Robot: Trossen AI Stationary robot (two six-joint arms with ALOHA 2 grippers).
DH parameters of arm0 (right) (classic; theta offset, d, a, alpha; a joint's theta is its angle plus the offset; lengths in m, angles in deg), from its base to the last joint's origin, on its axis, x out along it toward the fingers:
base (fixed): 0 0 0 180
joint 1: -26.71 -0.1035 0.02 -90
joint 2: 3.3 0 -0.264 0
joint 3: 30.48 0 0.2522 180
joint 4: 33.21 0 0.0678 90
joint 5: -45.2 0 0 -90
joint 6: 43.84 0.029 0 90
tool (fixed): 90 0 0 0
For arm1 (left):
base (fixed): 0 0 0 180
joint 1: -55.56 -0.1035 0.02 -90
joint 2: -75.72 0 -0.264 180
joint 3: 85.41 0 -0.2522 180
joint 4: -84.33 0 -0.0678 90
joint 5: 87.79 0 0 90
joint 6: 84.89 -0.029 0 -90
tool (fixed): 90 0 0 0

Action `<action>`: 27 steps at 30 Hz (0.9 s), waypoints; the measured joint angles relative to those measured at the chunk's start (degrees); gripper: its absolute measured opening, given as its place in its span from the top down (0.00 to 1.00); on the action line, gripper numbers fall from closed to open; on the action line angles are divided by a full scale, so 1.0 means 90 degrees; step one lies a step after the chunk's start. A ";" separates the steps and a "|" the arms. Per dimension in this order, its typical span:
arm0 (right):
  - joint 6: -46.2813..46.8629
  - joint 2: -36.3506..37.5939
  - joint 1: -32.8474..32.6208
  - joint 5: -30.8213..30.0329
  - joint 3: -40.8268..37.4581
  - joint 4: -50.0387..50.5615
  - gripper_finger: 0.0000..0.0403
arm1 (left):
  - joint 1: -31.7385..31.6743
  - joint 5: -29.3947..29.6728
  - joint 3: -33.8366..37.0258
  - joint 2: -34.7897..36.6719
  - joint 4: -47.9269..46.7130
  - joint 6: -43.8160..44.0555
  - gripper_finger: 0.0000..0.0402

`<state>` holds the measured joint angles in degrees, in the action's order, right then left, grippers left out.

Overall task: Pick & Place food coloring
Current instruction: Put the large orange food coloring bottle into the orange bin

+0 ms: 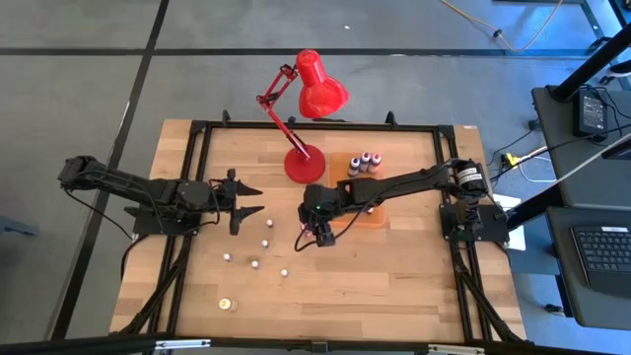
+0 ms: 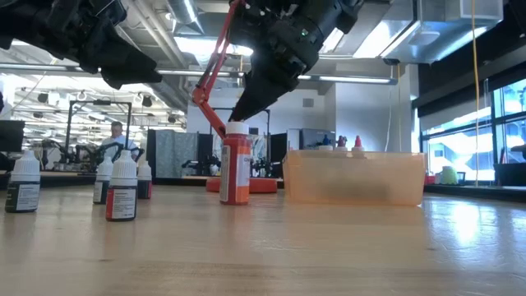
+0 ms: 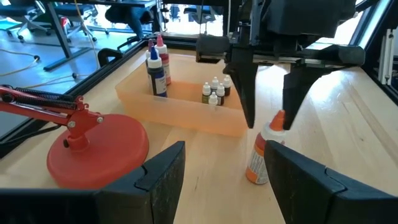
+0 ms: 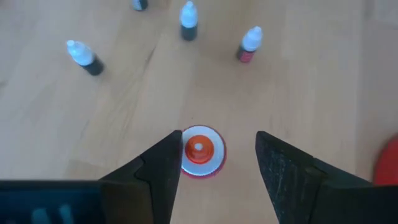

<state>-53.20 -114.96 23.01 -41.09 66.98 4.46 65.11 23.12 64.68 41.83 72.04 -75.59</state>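
Note:
An orange bottle (image 2: 235, 168) with a white collar and orange tip stands upright on the wood table. My right gripper (image 4: 219, 135) hangs open straight above it, pointing down. Its fingers stand on either side of the bottle's top (image 4: 199, 151), and no touch shows. Several tiny white-capped bottles (image 1: 264, 243) stand scattered on the table toward the near-left of it; they also show in the low view as small bottles (image 2: 122, 191). My left gripper (image 3: 230, 186) is open and level, hovering left of the bottles (image 1: 245, 205) and facing the right gripper.
The orange translucent tray (image 3: 186, 115) lies right of the orange bottle and holds taller bottles (image 3: 157, 68) and several small ones (image 3: 214, 92). The red desk lamp's base (image 1: 305, 164) stands at the far side. A small yellow piece (image 1: 225, 305) lies near the table's near edge.

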 joint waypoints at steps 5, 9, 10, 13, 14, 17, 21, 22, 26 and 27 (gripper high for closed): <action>0.0006 -0.0002 -0.0006 0.0267 0.0000 0.0037 0.39 | 0.0000 0.0000 0.0000 0.0000 0.0000 0.0000 0.47; -0.0013 -0.0005 -0.0004 0.0228 -0.0002 0.0014 0.30 | 0.0001 0.0000 0.0000 0.0000 0.0000 0.0000 0.47; -0.0017 -0.0005 -0.0004 0.0205 -0.0002 0.0001 0.29 | 0.0002 0.0000 0.0000 0.0000 0.0000 0.0000 0.47; -0.0017 -0.0005 -0.0001 0.0063 -0.0001 -0.0016 0.27 | 0.0000 0.0002 0.0000 0.0000 0.0000 0.0000 0.47; -0.0016 -0.0005 -0.0001 0.0027 -0.0002 -0.0018 0.27 | 0.0002 0.0000 0.0000 0.0000 0.0000 0.0000 0.47; 0.0030 -0.0005 -0.0001 -0.0006 -0.0002 -0.0022 0.27 | 0.0000 0.0002 0.0000 0.0000 0.0000 0.0000 0.47; 0.0164 -0.0005 -0.0004 -0.0019 -0.0002 -0.0022 0.27 | 0.0000 0.0002 0.0000 0.0000 0.0000 0.0000 0.47; 0.0171 -0.0005 -0.0004 -0.0022 -0.0002 -0.0024 0.27 | 0.0002 0.0002 0.0000 0.0000 0.0000 0.0000 0.47; 0.0176 -0.0005 -0.0004 -0.0227 -0.0002 -0.0064 0.27 | 0.0002 0.0002 0.0000 0.0000 0.0000 0.0000 0.47; 0.0171 -0.0005 -0.0004 -0.0343 -0.0002 -0.0070 0.27 | 0.0000 0.0002 0.0000 0.0000 0.0000 0.0000 0.47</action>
<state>-51.66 -115.00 22.98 -44.18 66.96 3.82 65.11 23.14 64.68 41.83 72.04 -75.59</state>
